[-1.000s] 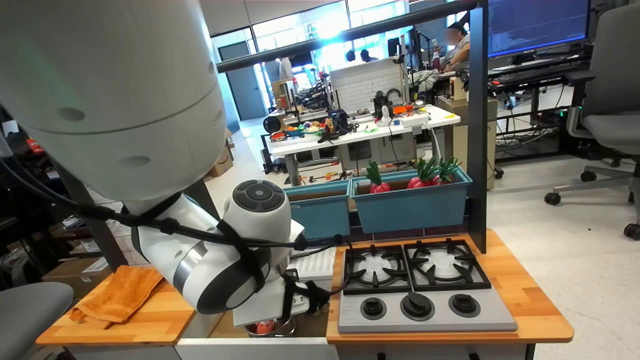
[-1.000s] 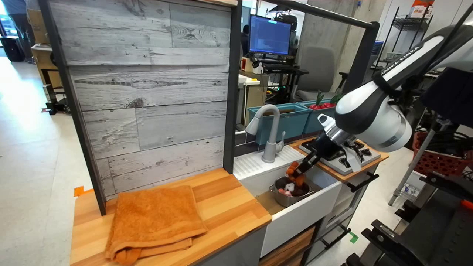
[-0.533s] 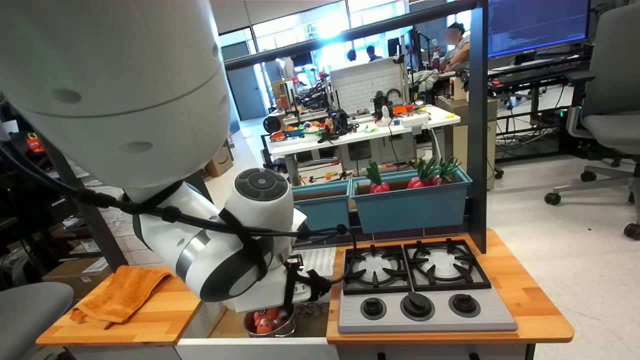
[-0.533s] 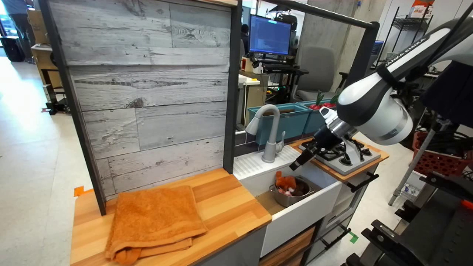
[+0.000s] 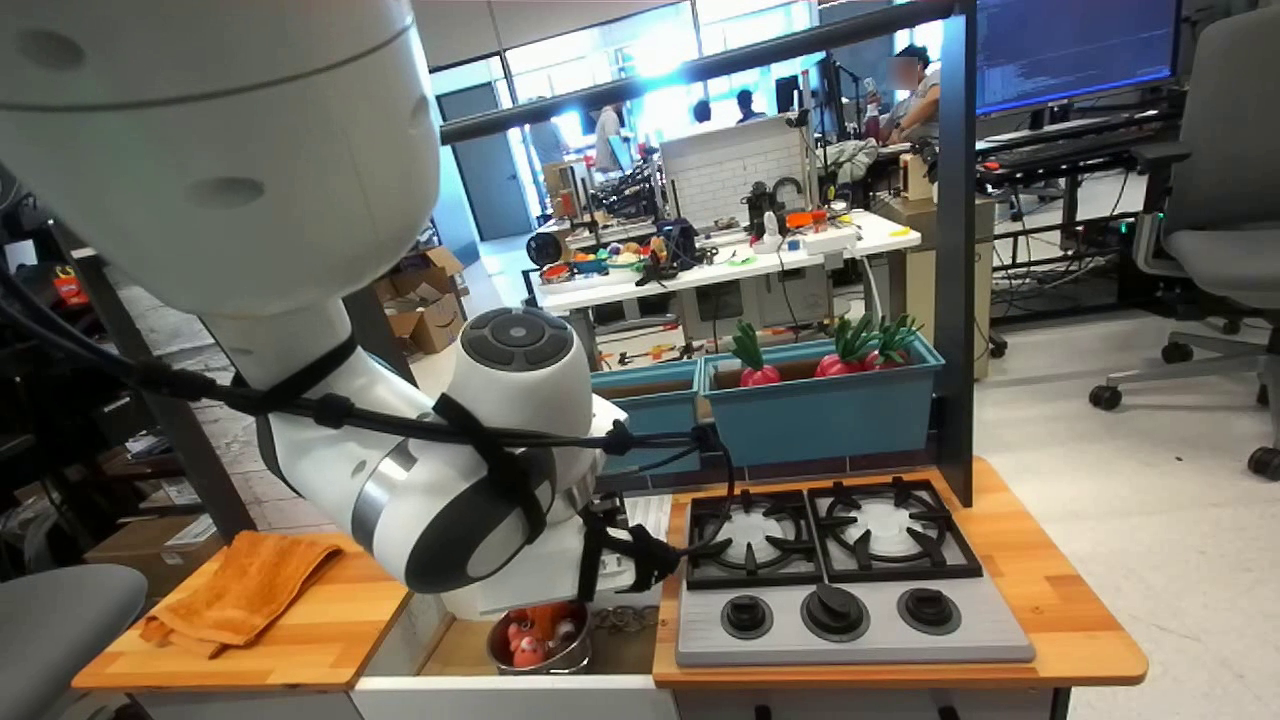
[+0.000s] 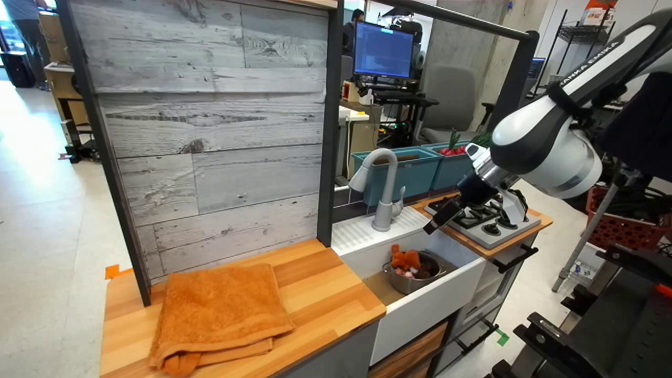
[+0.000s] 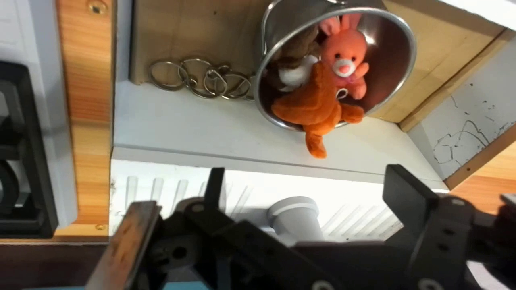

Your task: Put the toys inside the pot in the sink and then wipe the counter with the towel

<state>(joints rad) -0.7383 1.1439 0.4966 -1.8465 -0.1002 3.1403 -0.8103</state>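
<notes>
Pink and orange plush toys (image 7: 321, 86) are lodged in round steel pot (image 6: 409, 286); jaws held apart, empty. Wooden bench (image 6: 320, 299) presumably yet to be wiped with folded orange towel (image 6: 223, 312).

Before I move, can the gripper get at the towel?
Probably yes, once swung across the sink: the gripper is open and the towel lies uncovered on the counter, though the grey panel stands beside it.

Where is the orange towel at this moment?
In both exterior views, the orange towel lies at lower left, on the wooden counter left of the sink.
</notes>
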